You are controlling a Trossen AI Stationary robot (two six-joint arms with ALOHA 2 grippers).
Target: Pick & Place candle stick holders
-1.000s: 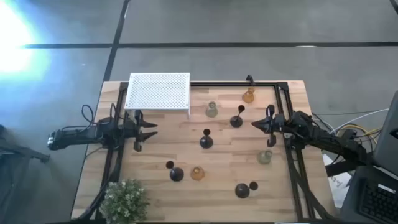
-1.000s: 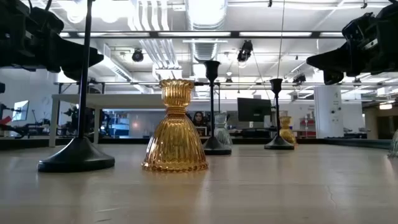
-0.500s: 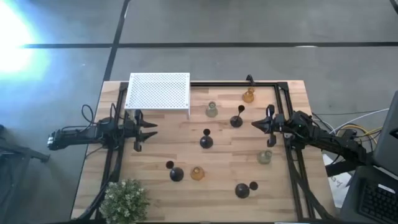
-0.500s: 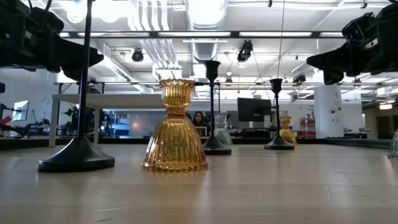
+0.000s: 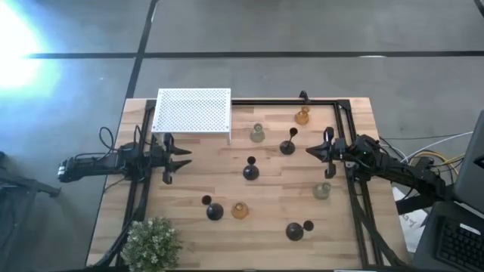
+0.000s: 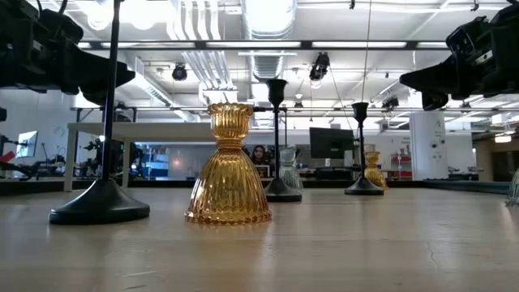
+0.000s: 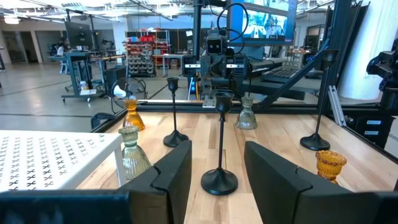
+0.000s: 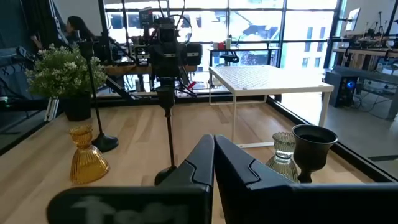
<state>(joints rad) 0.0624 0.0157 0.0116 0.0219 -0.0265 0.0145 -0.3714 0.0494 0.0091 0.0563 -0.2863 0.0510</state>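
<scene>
Both grippers hang above the table holding nothing. Left gripper (image 5: 181, 158), at the table's left side just in front of the white box (image 5: 193, 112), has its fingers partly open; in its wrist view a black holder (image 7: 220, 147) shows through the gap, well ahead of it. Right gripper (image 5: 311, 152), at the right side, has its fingers pressed together, their tips meeting in its own wrist view, and it points toward the table's middle.

Going outward from the right gripper, the nearest pieces are a black holder (image 5: 288, 144) just beside its tip, an amber glass holder (image 5: 302, 116) near the far rail, and a pale green holder (image 5: 323, 190) by the right rail. Toward the middle stand another pale green holder (image 5: 257, 134) close to the box and the black holder in the centre, the one in front of the left gripper. Along the near edge are a black holder (image 5: 213, 209), an amber holder (image 5: 240, 210) just beside it, and one more black holder (image 5: 296, 230). A potted plant (image 5: 151, 242) sits at the near left corner.

As I judge it, the task has barely begun, or not at all: every holder I can see is loose on the wood, none is gripped, and nothing appears gathered in one place. All the picking and placing seems left to do.

Each holder stands upright on its base, long axis vertical, cup opening upward; the black ones have thin stems rising straight from round bases, so they appear from above as a dot beside a disc.
</scene>
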